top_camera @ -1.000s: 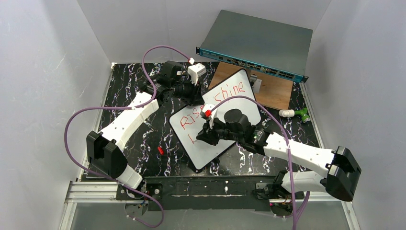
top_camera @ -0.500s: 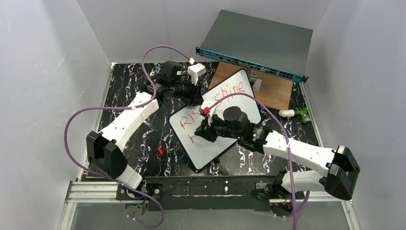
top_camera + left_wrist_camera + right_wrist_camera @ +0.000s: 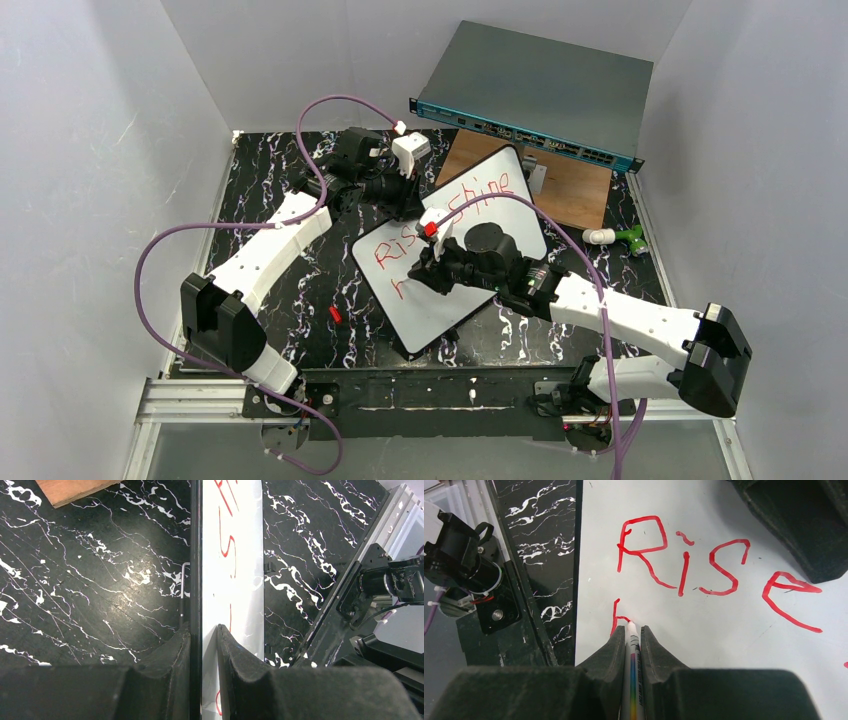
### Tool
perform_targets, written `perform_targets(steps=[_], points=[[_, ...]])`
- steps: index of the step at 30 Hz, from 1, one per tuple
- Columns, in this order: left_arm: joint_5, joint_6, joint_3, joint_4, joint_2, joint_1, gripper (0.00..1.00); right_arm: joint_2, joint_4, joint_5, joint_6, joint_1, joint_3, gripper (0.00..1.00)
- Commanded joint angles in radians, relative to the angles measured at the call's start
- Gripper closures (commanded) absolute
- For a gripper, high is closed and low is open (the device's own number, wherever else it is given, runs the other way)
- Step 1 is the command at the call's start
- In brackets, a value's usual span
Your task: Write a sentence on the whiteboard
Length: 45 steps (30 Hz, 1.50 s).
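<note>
Near the middle of the black marbled table [image 3: 270, 200], the whiteboard [image 3: 430, 315] is propped up, turned diagonally to the table's edges, its far corner reaching over a wooden board [image 3: 585, 200]. Behind that, a grey box with a teal front [image 3: 540, 90] is sitting at the back; its inside is not showing.

The left gripper [image 3: 410, 207] is clamping the whiteboard's left edge. The left wrist view shows this best: its two dark fingers [image 3: 175, 650] are pressing on either side of the board, which is running edge-on between them.

The right gripper [image 3: 630, 630] is clenched on a marker [image 3: 631, 680], whose tip is touching the white surface.

From above, the right arm is covering part of the sentence [image 3: 485, 193]; only "Ris" and the word "shine" farther up the board are reading clearly. The right wrist view is giving what the top view hides: "Rise" in full in red, the start of the next word, and below the R a short first stroke shaped like an h, with the marker tip at its end.

Only the top view is showing a small red piece [image 3: 334, 313] lying on the table left of the board.
</note>
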Motion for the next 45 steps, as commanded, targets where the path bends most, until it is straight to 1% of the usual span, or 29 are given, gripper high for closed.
perform_targets(steps=[1, 22, 33, 35, 45], points=[[0.011, 0.048, 0.005, -0.044, -0.015, -0.016, 1.00, -0.002, -0.019, 0.124, -0.044, -0.010, 0.012, 0.99], [0.011, 0.040, 0.014, -0.038, -0.007, -0.016, 1.00, -0.029, -0.050, 0.115, -0.041, 0.008, -0.043, 0.99], [0.010, 0.038, 0.014, -0.039, -0.010, -0.016, 1.00, -0.017, -0.050, 0.079, -0.044, 0.033, -0.036, 0.99], [0.009, 0.038, 0.014, -0.039, -0.010, -0.017, 1.00, -0.013, -0.050, 0.041, -0.068, 0.037, -0.034, 0.99], [0.008, 0.040, 0.016, -0.041, -0.010, -0.016, 1.00, 0.001, -0.048, 0.000, -0.081, 0.051, -0.027, 0.99]])
